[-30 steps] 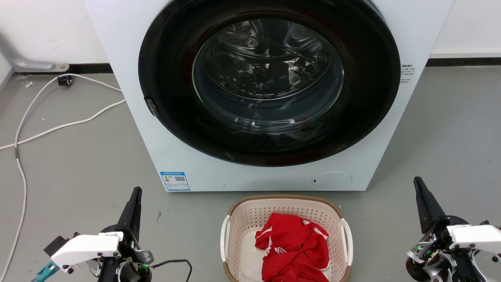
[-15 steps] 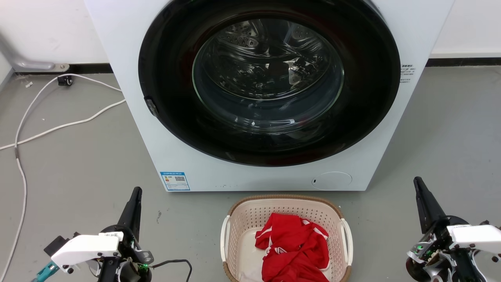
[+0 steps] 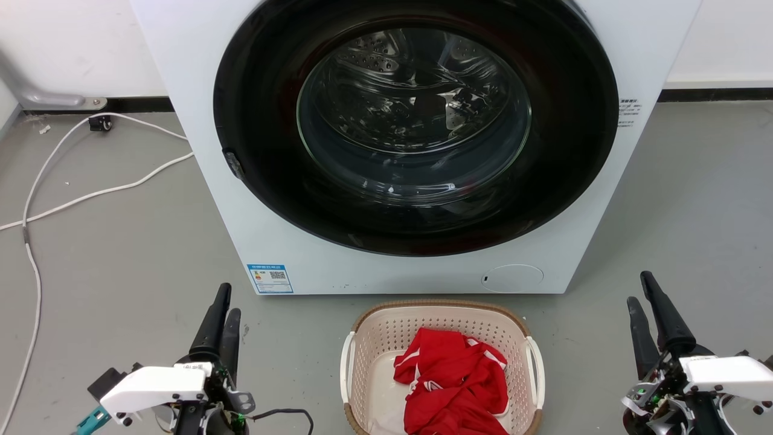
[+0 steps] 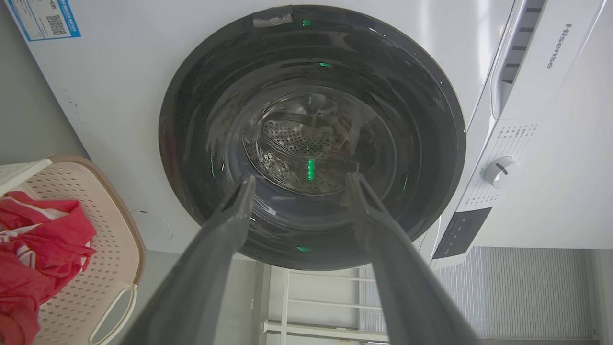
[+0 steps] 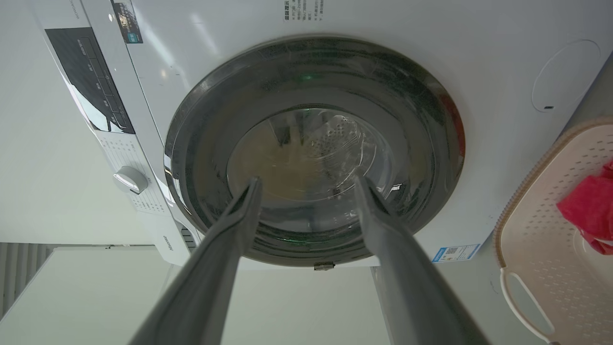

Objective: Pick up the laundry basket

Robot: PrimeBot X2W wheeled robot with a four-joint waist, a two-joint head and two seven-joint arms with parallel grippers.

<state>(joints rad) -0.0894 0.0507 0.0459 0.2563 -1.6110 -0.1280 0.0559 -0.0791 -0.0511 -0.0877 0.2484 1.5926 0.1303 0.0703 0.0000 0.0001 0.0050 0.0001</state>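
The laundry basket [image 3: 386, 338] is cream perforated plastic with a brown woven rim and white side handles. It stands on the floor right in front of the washing machine, and a red garment [image 3: 453, 380] lies in it. My left gripper [image 3: 229, 300] is open in the air to the basket's left, well apart from it. My right gripper [image 3: 639, 287] is open to its right, also apart. The left wrist view has the basket [image 4: 96, 249] at its left edge beside the open left gripper [image 4: 300, 177]. The right wrist view has the basket [image 5: 550, 239] at its right edge beside the open right gripper [image 5: 308, 178].
A white front-loading washing machine [image 3: 181, 90] with a dark round door [image 3: 416, 121] stands directly behind the basket. White cables [image 3: 90, 194] run across the grey floor at the left. Bare floor lies on both sides of the basket.
Both grippers have opened: each showed a single dark finger line before and now shows two spread fingers. The left gripper has shifted slightly right. The basket has not moved.
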